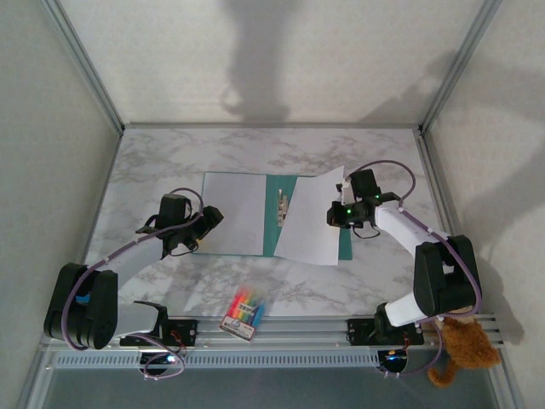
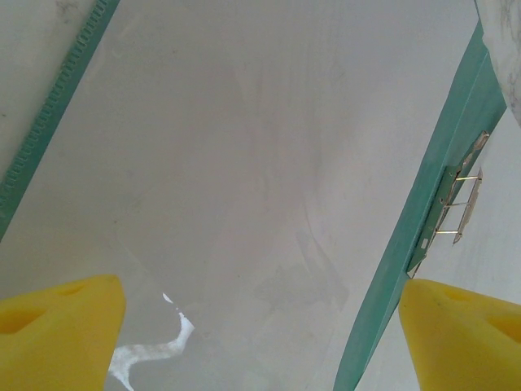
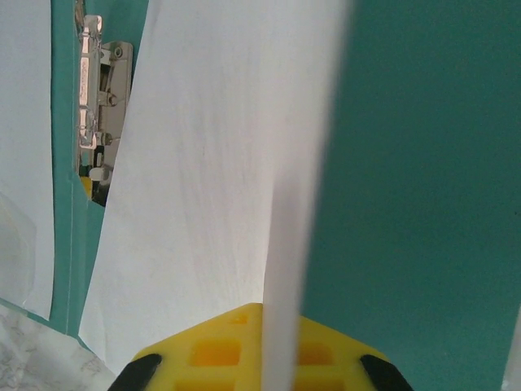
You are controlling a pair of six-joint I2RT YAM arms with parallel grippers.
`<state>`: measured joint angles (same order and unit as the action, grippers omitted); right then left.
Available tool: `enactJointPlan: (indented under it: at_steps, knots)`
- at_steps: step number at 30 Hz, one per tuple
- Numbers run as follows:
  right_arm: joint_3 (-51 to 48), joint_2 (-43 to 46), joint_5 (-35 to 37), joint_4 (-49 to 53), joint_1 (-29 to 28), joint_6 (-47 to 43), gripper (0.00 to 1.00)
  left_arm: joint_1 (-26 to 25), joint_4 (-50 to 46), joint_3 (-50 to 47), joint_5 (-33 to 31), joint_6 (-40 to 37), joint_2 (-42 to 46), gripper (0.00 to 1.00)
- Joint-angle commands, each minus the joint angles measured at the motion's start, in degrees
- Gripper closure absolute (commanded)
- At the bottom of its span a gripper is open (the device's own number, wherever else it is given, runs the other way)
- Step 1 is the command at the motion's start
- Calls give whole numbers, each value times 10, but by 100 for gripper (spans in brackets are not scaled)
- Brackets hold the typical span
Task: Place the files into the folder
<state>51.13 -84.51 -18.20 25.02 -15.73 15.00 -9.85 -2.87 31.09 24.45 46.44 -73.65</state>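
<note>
So the folder is lying open flat in the middle of the table, spine running front to back, with the clip just right of the spine. The right gripper is pinched tight on the far right edge of a white sheet. The wrist view shows that edge squeezed thin between the yellow pads. The sheet sits skewed over the right cover, with its held corner lifted and its near edge hanging past the folder's front edge.

The left gripper hovers over the left half of the folder, jaws spread wide and holding nothing. That left half looks pale grey. It could be another sheet already lying there or a clear inner cover, honestly can't tell from these angles.

How I'd do this bit:

- Rotate the sheet square to the cover before lowering it.
- Drag it away from the robot so all four edges land inside the teal.
- Keep its left edge shy of the clip so it doesn't snag and buckle.
- Lower it flat, then let go.
- Bring the left one down to press the cover, since thin card will probably slide when the paper drags across it.
</note>
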Motion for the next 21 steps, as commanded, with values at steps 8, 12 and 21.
enactJointPlan:
  at_steps: [8, 12, 21]
  knots:
    - [25, -13, -14, -2, -1, -68, 100, 6, -13, 25, 11, -19, -1, 13]
    - [33, -17, -6, 4, -1, -90, 100, 6, -9, 24, 17, -22, -5, 12]
    - [34, -16, -5, -6, -1, -137, 100, 7, -7, 32, 28, -32, -16, 13]
